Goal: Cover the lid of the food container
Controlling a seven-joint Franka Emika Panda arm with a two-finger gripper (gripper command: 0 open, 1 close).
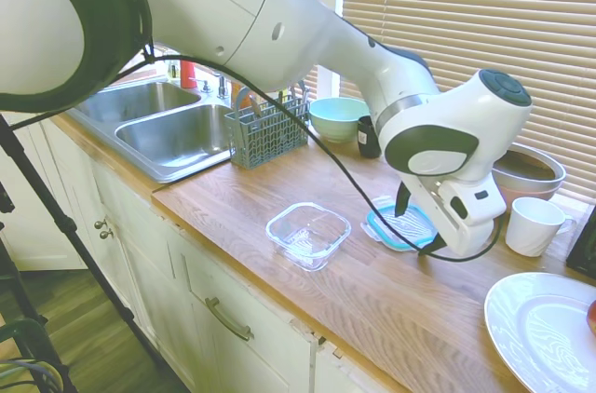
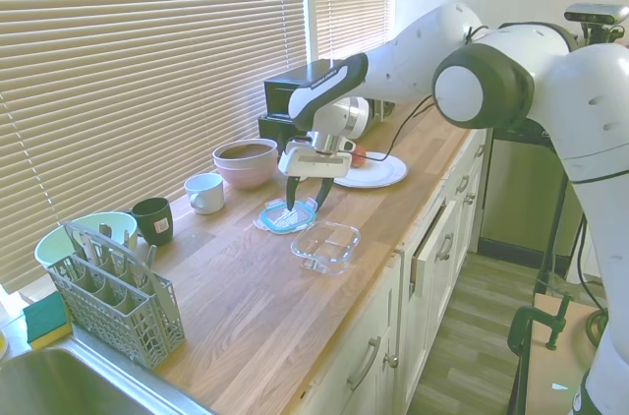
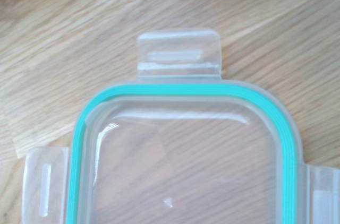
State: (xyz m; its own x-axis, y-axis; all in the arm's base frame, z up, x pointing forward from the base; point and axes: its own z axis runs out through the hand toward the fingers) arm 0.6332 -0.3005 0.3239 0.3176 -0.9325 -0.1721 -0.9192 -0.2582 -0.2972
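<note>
Clear ridged glass food container (image 1: pixel 308 234) beside flat teal-rimmed lid (image 1: pixel 399 223).

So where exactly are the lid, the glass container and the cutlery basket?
lid (image 3: pixel 180 160): wrist view, on its clear centre panel.
food container (image 1: pixel 308 234): first exterior view, on its clear floor.
cutlery basket (image 2: pixel 116 309): second exterior view, on its grey mesh wall.
</note>
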